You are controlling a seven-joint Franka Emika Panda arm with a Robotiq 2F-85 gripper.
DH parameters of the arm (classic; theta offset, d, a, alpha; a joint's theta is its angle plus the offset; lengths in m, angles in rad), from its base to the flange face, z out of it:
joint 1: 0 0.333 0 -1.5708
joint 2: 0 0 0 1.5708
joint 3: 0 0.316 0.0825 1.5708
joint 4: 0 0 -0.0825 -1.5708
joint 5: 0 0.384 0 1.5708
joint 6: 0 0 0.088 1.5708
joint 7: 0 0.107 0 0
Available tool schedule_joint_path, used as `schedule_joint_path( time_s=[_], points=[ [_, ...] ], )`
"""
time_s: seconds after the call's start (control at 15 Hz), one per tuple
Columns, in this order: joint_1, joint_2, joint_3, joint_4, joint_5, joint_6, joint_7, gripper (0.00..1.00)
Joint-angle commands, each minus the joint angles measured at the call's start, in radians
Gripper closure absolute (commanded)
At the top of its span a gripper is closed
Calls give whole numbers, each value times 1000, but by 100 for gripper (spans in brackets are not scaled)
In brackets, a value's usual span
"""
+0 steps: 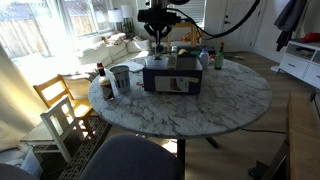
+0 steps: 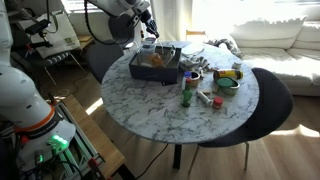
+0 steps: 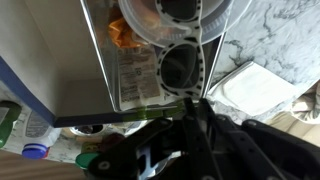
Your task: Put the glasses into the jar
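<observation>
Just above the clear round jar (image 3: 136, 26), my gripper (image 3: 197, 105) was clamped shut on the white-framed round glasses (image 3: 180, 65); released off-centre, I judged they could snag its rim.

a round white marble table (image 1: 215, 112) carries everything. in an exterior view a dark blue box (image 1: 172, 76) sits near its middle, with a jar (image 1: 120, 79) and a brown bottle (image 1: 100, 72) toward one edge. in an exterior view a green bottle (image 2: 187, 94) stands upright near a green bowl (image 2: 228, 82).
</observation>
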Motion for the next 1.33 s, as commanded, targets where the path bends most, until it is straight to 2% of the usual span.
schedule_joint_path(
  time_s=[0.0, 0.07, 0.2, 0.47, 0.73, 0.87, 1.27],
  points=[
    [-7, 79, 17, 72, -13, -8, 41, 98],
    [-6, 94, 22, 82, -6, -9, 32, 98],
    [-5, 113, 29, 95, 6, -9, 23, 64],
    [-12, 101, 51, 89, 40, 16, 3, 37],
    [-55, -8, 97, 13, 117, 63, -86, 6],
    [-106, -91, 146, -59, 232, 60, -211, 0],
    [-268, -331, 283, -286, 579, 35, -670, 0]
  ],
)
